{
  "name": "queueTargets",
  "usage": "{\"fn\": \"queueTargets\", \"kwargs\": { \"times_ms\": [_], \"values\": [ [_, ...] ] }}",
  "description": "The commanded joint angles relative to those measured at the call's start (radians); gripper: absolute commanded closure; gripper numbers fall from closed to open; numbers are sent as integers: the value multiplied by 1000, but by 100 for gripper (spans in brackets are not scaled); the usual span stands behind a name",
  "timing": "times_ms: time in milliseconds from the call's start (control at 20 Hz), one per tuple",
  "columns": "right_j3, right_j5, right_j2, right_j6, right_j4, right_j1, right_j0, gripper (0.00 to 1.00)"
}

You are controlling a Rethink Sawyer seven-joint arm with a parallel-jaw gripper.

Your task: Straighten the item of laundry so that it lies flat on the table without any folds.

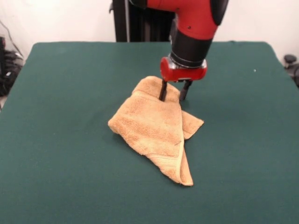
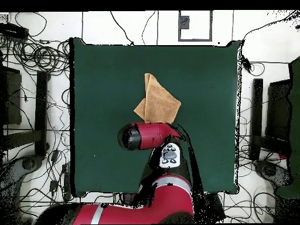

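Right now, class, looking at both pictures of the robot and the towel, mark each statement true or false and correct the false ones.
1. The towel lies fully flat. False: it is folded over itself in layers.
2. The claw is at the towel's far edge, on the robot's side. True.
3. The towel hangs off the table. False: it lies wholly on the green cloth, near the middle.
4. The two fingers stand apart. True.
5. The towel is blue. False: it is golden tan.

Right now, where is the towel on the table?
In the front view the towel lies folded near the green table's middle, its far corner under the pincer.
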Motion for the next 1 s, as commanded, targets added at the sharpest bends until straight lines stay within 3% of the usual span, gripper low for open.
{"fn": "queueTargets", "kwargs": {
  "times_ms": [50, 750, 800, 1000],
  "values": [
    [-20, 79, 169, 34, 8, 108, -46, 0],
    [-65, 166, 113, 28, -37, 91, 10, 0],
    [-68, 169, 110, 30, -42, 91, 13, 100],
    [-74, 170, 100, 32, -53, 91, 22, 100]
  ]
}}
